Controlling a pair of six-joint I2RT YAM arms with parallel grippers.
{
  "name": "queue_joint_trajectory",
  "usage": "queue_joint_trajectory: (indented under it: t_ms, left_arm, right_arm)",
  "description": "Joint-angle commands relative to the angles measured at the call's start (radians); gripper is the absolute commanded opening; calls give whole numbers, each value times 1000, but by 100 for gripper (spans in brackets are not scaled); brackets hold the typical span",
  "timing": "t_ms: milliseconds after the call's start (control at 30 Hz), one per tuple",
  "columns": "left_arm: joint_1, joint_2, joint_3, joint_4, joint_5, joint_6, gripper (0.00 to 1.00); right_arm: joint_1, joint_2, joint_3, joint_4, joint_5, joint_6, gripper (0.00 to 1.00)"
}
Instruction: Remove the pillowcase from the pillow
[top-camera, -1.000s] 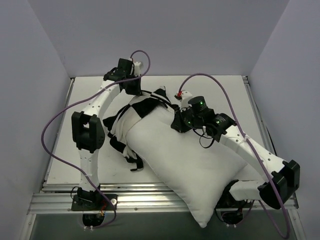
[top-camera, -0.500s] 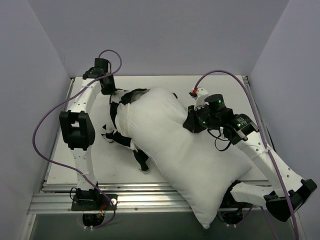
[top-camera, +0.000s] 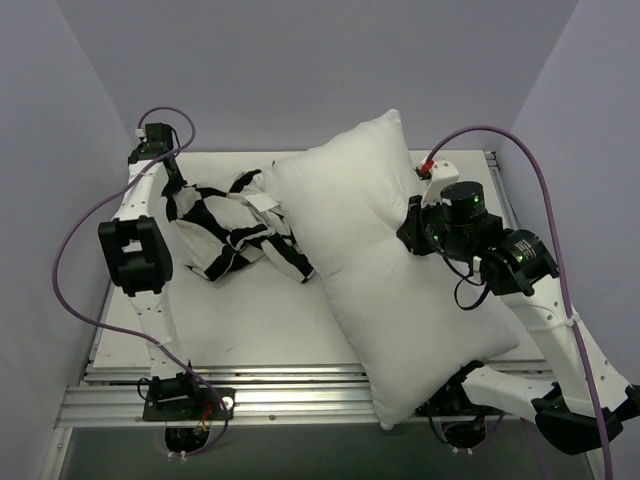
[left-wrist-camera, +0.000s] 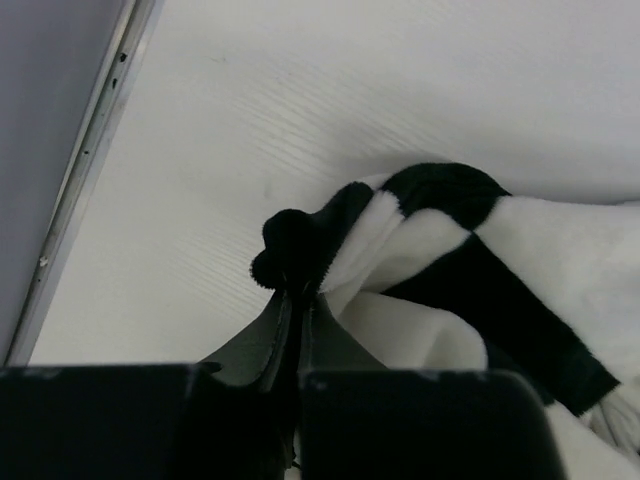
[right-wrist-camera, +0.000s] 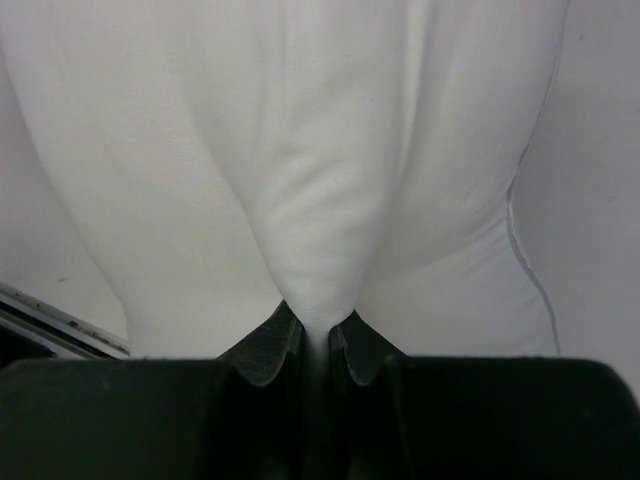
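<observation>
Left gripper (left-wrist-camera: 295, 300) is clamped tight on a dark, fuzzy corner of the pillowcase (left-wrist-camera: 450, 230), the two fingers pressed together with only that bit of fabric between them, low over the white table (left-wrist-camera: 300, 90) near its left rail (left-wrist-camera: 85, 170). From the pinched corner the black-and-white checked cloth trails off to the right. In the overhead view the pillowcase lies in a crumpled heap on the left half of the table, fully off the pillow (top-camera: 390, 270), with its right edge meeting the pillow's left side. The right gripper (right-wrist-camera: 315, 325) is pinching a fold of the plain white pillow, the cloth gathered into a ridge that narrows down between the two fingers. Seen from above, that grip is on the pillow's right side, about halfway along its length. The pillow stretches diagonally across the middle and right of the table: its far corner stands up against the back wall, while its near corner hangs past the metal frame (top-camera: 290, 398) at the front edge, close to the base of the right arm. No checked fabric shows on the pillow. Purple cables (top-camera: 80, 250) loop alongside both arms, and the left arm reaches up to the table's far left corner.
</observation>
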Motion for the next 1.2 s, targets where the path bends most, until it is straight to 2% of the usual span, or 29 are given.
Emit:
queue_joint_trajectory:
  t_ms: [0, 67, 200, 300, 400, 500, 600, 667, 767, 867, 900, 967, 1000, 1100, 1167]
  left_arm:
    - [-47, -104, 30, 44, 32, 17, 2]
    - [-71, -156, 33, 27, 29, 37, 2]
    - [-102, -252, 50, -42, 2, 71, 2]
    - [-102, -337, 39, -98, -27, 96, 2]
    - [-148, -429, -11, -126, -39, 114, 2]
    - [-182, -518, -79, -122, 11, 113, 3]
    - [-247, -602, -223, -54, 74, 102, 14]
    - [-280, -653, -346, -10, 134, 64, 19]
    - [-337, -713, -515, 33, 220, 5, 24]
    - [-376, -768, -661, 49, 230, -30, 41]
    - [-378, -794, -685, 46, 225, -35, 44]
    - [-380, -826, -722, 27, 197, -38, 57]
    - [-380, -864, -723, 20, 187, -41, 72]
    - [-380, -938, -694, -13, 173, -42, 97]
    - [-380, -1010, -659, -55, 159, -47, 94]
  right_arm:
    - [-11, 23, 94, 47, 183, 39, 0]
    - [-31, 44, 115, 78, 275, 42, 0]
    - [-106, 153, 149, 144, 331, 33, 0]
    - [-203, 207, 146, 222, 280, 39, 0]
    - [-297, 279, 141, 283, 242, 65, 0]
    - [-341, 368, 129, 345, 217, 113, 0]
    - [-350, 439, 77, 449, 204, 163, 2]
    - [-355, 501, 77, 469, 197, 174, 10]
    - [-355, 551, 106, 442, 190, 173, 30]
    - [-357, 510, 105, 425, 191, 164, 61]
    - [-357, 494, 105, 422, 191, 159, 66]
    - [-357, 447, 112, 396, 194, 150, 79]
    - [-357, 430, 114, 386, 196, 147, 82]
    - [-357, 347, 122, 354, 200, 125, 90]
    - [-357, 277, 126, 328, 231, 116, 93]
